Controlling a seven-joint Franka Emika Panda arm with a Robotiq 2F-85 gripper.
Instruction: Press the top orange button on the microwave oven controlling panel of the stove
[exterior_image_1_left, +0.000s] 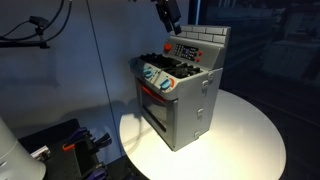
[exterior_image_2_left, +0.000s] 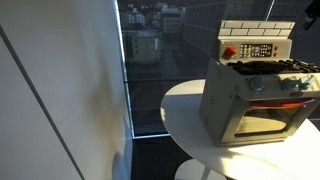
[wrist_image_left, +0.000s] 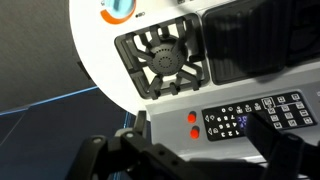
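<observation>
A grey toy stove (exterior_image_1_left: 185, 105) stands on a round white table (exterior_image_1_left: 250, 140); it also shows in the other exterior view (exterior_image_2_left: 255, 100). Its upright back panel (exterior_image_1_left: 186, 48) carries a dark keypad (wrist_image_left: 250, 115) and two orange buttons, one nearer the burner (wrist_image_left: 193, 117) and one farther from it (wrist_image_left: 193, 131). In an exterior view the buttons read as two small red spots (exterior_image_2_left: 229, 52). My gripper (wrist_image_left: 200, 152) is open and empty. It hangs in the air above the panel (exterior_image_1_left: 168, 15), apart from it, with its fingers either side of the buttons in the wrist view.
A black burner grate (wrist_image_left: 162, 60) lies on the stove top in front of the panel. Knobs (exterior_image_1_left: 158, 78) and the oven door (exterior_image_1_left: 155, 108) are on the stove's front. A window wall (exterior_image_2_left: 150, 60) is beside the table. Dark equipment (exterior_image_1_left: 70, 145) sits low near the table.
</observation>
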